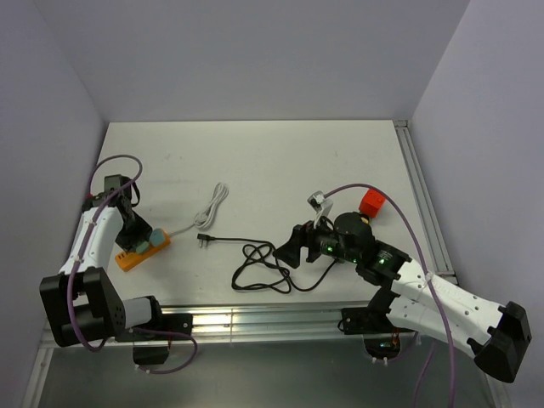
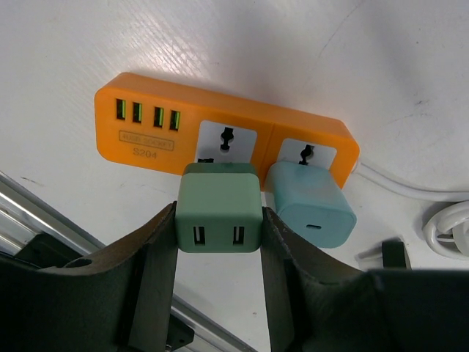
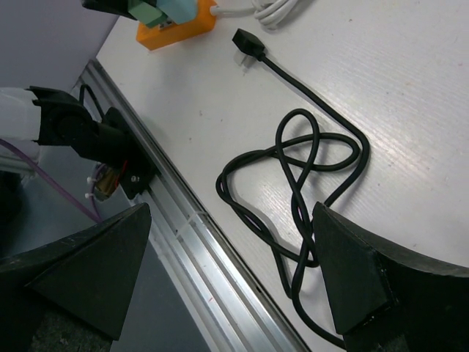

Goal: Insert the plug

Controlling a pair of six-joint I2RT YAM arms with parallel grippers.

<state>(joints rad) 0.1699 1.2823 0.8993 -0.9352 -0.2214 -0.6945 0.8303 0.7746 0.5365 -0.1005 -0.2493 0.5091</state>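
Note:
An orange power strip (image 2: 146,110) lies at the table's left, also in the top view (image 1: 129,259). A light blue charger (image 2: 311,202) sits in its right socket. My left gripper (image 2: 220,229) is shut on a green USB charger plug (image 2: 220,207), held against the lower part of the left socket (image 2: 227,138); I cannot tell how deep its pins are. My right gripper (image 3: 231,220) is open and empty above a looped black cable (image 3: 308,147), whose black plug (image 3: 248,42) lies loose on the table (image 1: 204,239).
A coiled white cable (image 1: 212,204) runs from the strip. A red object (image 1: 371,202) stands behind the right arm. An aluminium rail (image 1: 255,319) lines the near table edge.

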